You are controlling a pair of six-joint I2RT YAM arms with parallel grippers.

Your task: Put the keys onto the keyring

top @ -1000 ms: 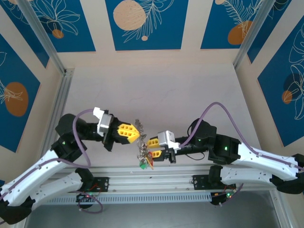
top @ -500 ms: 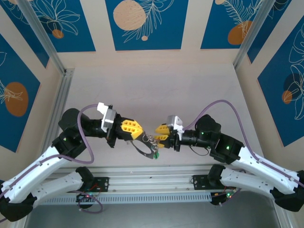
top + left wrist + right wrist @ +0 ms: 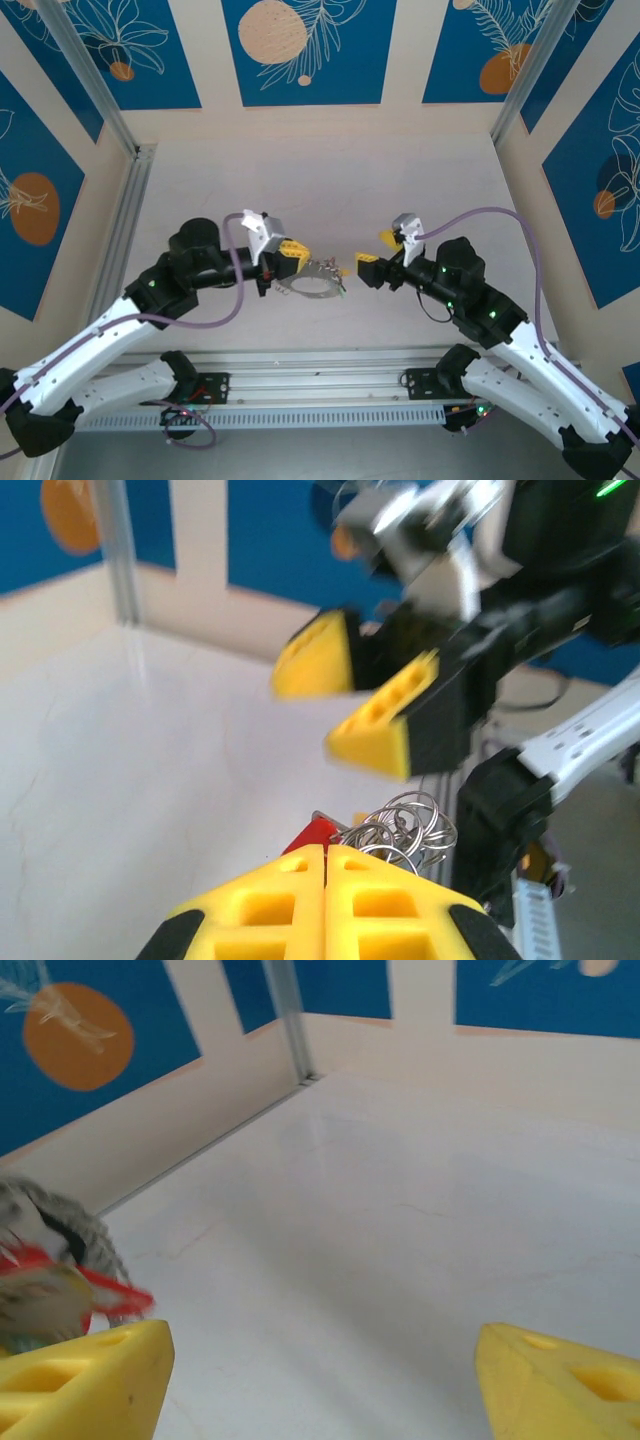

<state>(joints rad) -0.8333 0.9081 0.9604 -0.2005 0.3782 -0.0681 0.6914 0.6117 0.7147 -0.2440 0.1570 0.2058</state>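
The keyring (image 3: 313, 282) is a thin grey hoop hanging from the tips of my left gripper (image 3: 297, 256), which is shut on its rim. In the left wrist view a bunch of small wire rings (image 3: 402, 827) and the red head of one of the keys (image 3: 316, 833) stick out past the closed yellow fingers (image 3: 300, 905). My right gripper (image 3: 377, 248) stands wide open just right of the hoop, apart from it, with nothing between its fingers. From the left wrist it shows as two spread yellow tips (image 3: 385, 730). A blurred red key (image 3: 105, 1285) sits at the left edge of the right wrist view.
The white tabletop (image 3: 330, 190) stretches away behind both grippers. An aluminium rail (image 3: 120, 230) runs along the left side, and the arms' mounting rail (image 3: 320, 385) lies at the near edge. Blue patterned walls close in the back and sides.
The right gripper has opened, let go of the bunch and drawn back to the right. The left gripper kept the hoop and moved down and right; the hoop now hangs flatter.
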